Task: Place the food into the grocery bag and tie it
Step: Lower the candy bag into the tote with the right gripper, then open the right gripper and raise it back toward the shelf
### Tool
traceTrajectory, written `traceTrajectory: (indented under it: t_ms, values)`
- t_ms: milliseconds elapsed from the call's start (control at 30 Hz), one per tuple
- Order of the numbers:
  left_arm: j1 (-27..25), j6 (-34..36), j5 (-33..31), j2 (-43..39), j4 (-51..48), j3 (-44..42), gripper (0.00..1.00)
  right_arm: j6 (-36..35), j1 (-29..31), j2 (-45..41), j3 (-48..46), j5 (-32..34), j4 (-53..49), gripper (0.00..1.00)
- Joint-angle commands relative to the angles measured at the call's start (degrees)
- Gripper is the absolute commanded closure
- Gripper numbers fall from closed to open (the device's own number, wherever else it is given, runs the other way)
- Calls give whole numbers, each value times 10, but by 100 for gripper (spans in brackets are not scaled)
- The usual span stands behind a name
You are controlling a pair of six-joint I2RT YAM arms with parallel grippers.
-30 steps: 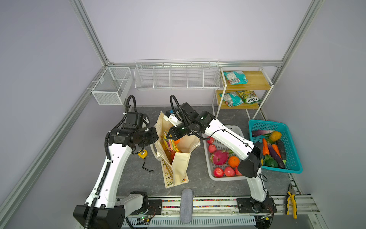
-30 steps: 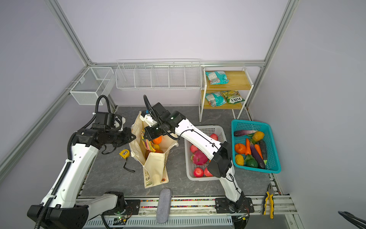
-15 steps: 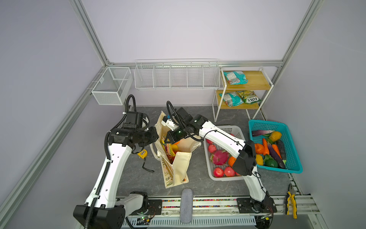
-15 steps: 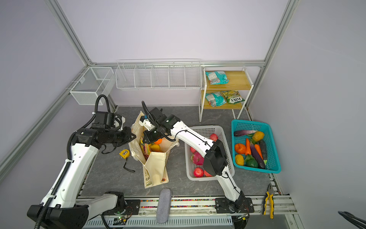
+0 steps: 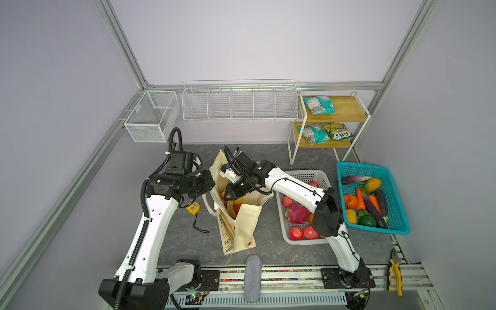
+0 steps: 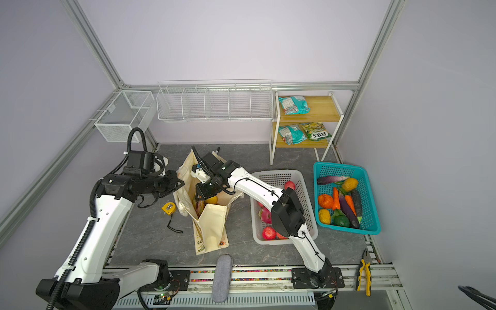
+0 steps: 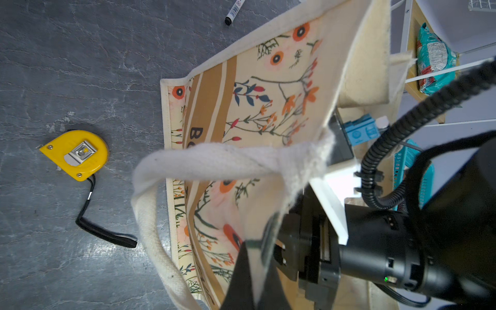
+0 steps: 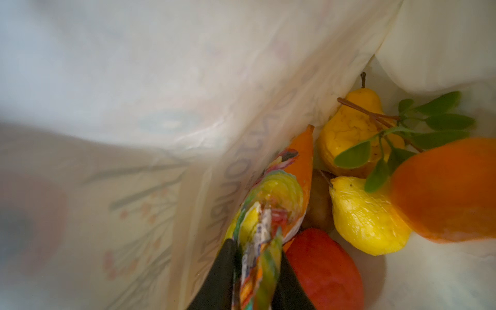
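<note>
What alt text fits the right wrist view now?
A colourful snack packet sits between the fingers of the right gripper inside the grocery bag. Beside it lie a yellow pear, a lemon, an orange fruit and a red fruit.

top views overhead — wrist views close on grocery bag [image 7: 268, 94].

I'm pinching the rim of the grocery bag [image 7: 268, 88] with the left gripper [image 7: 256, 249] (cream cloth is sitting between the dark fingers). The white rope handle [image 7: 214, 161] is looping out across the floral side. A yellow tape measure [image 7: 77, 154] is lying apart on the grey table [image 7: 80, 67], with a marker [image 7: 234, 12] lying beyond the bag.
</note>
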Motion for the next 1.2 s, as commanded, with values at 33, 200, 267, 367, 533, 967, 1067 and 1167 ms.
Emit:
traceTrajectory:
  t_ms: [33,200,267,367,533,967,1067,1167]
  values:
    - [-1,-5,-1,-14,9,3,100,-22,2,-6,0,25,-8,63]
    - [-1,-6,-3,-16,7,2,100,-25,-6,-27,0,33,-8,44]
    - [-1,-6,-4,-17,7,1,100,-26,-10,-38,1,38,-8,39]
    - [-1,-6,-2,-16,7,-1,100,-29,-17,-57,5,48,-7,32]
    - [-1,-4,0,-13,5,1,100,-32,-35,-90,24,40,-11,21]
    - [-1,-3,0,-18,5,0,100,-32,-118,-216,77,96,0,10]
    - [-1,-3,4,-17,7,-2,100,-33,-158,-243,74,134,34,11]
    - [-1,-4,6,-17,11,-4,100,-22,-204,-264,64,171,78,11]
